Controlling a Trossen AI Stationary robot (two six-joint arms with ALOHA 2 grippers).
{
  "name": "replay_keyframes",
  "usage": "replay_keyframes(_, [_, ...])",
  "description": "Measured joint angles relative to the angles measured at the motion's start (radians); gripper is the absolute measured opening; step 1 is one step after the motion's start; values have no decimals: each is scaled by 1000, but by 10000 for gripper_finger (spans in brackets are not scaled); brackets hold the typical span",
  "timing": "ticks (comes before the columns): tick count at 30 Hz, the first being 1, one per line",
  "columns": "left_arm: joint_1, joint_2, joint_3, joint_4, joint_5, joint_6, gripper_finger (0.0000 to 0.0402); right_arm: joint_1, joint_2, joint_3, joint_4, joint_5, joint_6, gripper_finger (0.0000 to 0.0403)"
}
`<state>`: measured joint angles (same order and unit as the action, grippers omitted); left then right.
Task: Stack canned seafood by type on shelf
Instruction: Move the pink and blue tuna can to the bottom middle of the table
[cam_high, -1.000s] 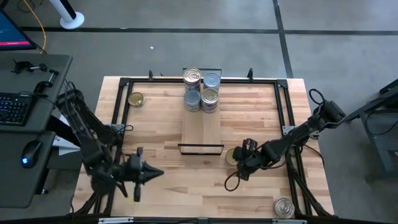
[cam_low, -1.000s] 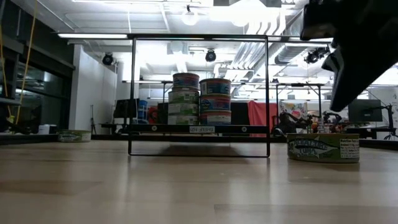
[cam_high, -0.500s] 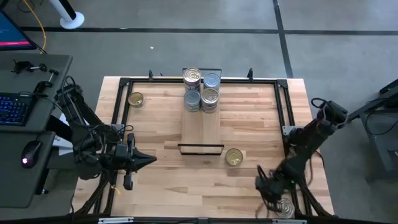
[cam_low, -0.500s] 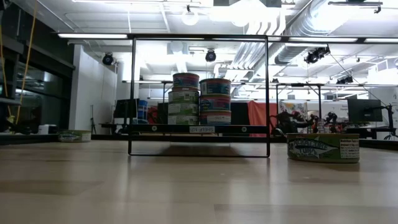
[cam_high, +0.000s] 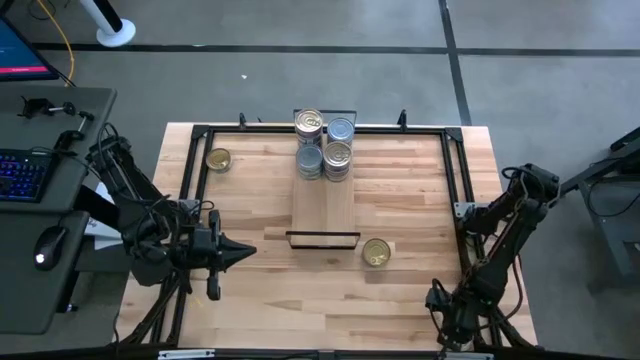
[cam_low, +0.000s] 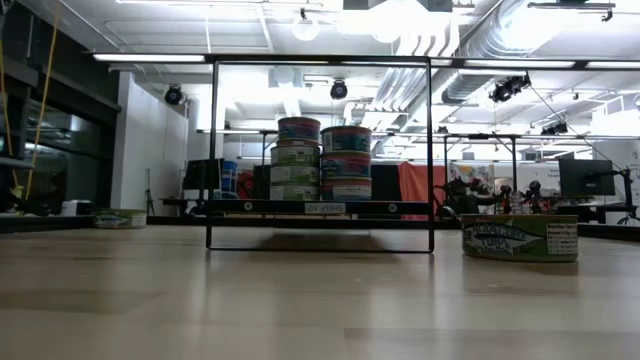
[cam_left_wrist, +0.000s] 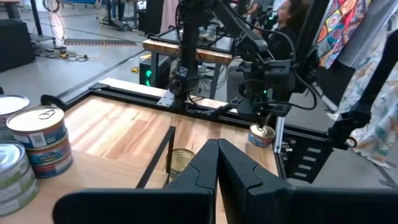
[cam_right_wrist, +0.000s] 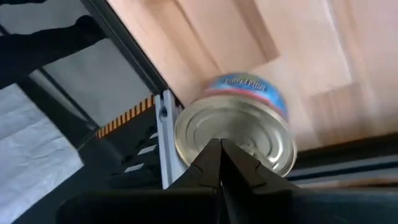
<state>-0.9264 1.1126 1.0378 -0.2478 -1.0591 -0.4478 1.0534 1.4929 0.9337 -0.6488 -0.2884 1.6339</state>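
Note:
The shelf (cam_high: 325, 205) is a narrow light-wood plank with black wire frames at its short ends. Several tins stand on its far part in stacks (cam_high: 324, 143), also seen in the low view (cam_low: 322, 160). One gold-topped tin (cam_high: 377, 252) sits on the table by the shelf's near end, and another (cam_high: 218, 158) sits near the far left. My right gripper (cam_high: 447, 320) is shut and hangs over a silver-topped, blue-labelled tin (cam_right_wrist: 236, 137) at the near right corner; the high view hides that tin. My left gripper (cam_high: 250, 252) is shut, left of the shelf, pointing right. My right gripper's shut fingertips (cam_right_wrist: 211, 155) stand over the lid of the silver-topped tin (cam_right_wrist: 249, 134), coming from above. Whether they touch the lid, I cannot tell. The tin rests flat on the table beside the black frame rail.
A black frame (cam_high: 195, 180) runs around the tabletop. A desk with keyboard and mouse (cam_high: 40, 170) stands left of the table. The left wrist view shows a person (cam_left_wrist: 286, 18) seated beyond the table. Bare wood lies between the shelf and the near edge.
My right gripper has left the gold-topped tin by the shelf's near end and swung toward the near right corner, ending over the silver-topped tin. It has dropped out of the low view. My left gripper has moved a little toward the far edge.

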Motion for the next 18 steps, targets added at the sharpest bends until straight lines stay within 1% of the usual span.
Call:
replay_keyframes(2, [5, 0, 0, 0, 12, -3, 0, 12, -1, -18, 40, -6, 44, 0])
replay_keyframes(4, [5, 0, 0, 1, 20, -4, 0, 27, -1, -68, 141, -16, 95, 0])
replay_keyframes(6, [5, 0, 0, 5, 19, -5, 0, 38, 0, -126, 264, -1, 139, 0])
replay_keyframes(7, [5, 0, 0, 8, 19, -12, 0, 39, 0, -147, 291, 2, 164, 0])
replay_keyframes(11, [5, 0, 0, 7, 18, -19, 0, 42, -2, -181, 310, 1, 184, 0])
replay_keyframes(15, [5, 0, 0, 6, 18, -19, 0, 42, -3, -182, 268, -14, 133, 0])
replay_keyframes(18, [5, 0, 0, 6, 2, -9, 0, 32, -4, -181, 249, 5, 96, 0])
